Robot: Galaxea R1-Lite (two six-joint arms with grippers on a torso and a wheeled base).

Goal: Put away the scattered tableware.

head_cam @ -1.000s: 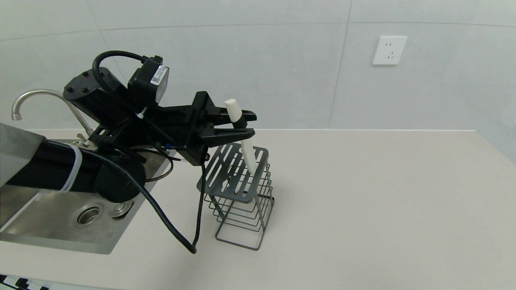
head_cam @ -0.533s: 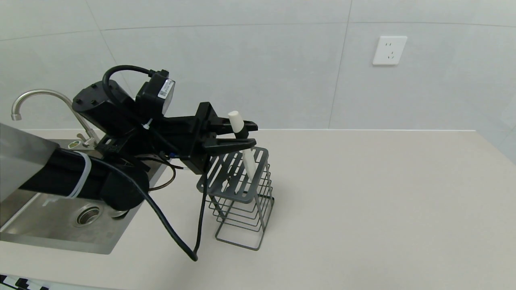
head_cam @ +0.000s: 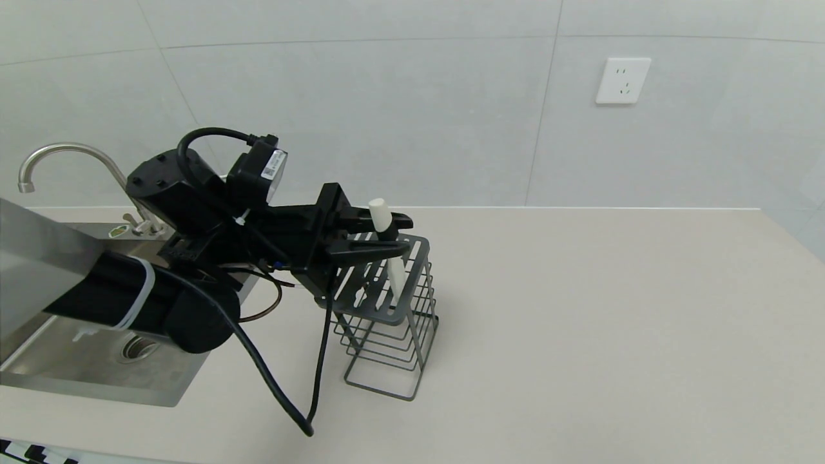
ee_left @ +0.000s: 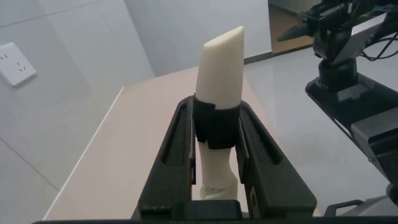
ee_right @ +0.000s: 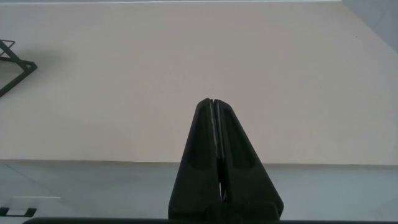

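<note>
Across the scene runs a pale countertop [head_cam: 580, 309], with a steel sink [head_cam: 84, 367] sunk into its left end. Just right of the sink stands a wire cutlery rack [head_cam: 387, 322] topped by a slotted plate. Above that plate is the left gripper [head_cam: 403, 233], pinching the white-handled utensil [head_cam: 378, 211] partway down its handle. The utensil leans slightly, and its lower end is already down in a slot at the rack's right side. I cannot tell what its working end is. The right gripper [ee_right: 214, 107] has its fingers pressed together and holds nothing.

The lean is the risk. The handle could catch the slot's edge and drag or tip the light rack. If it is let go while tilted, it may jam askew.
</note>
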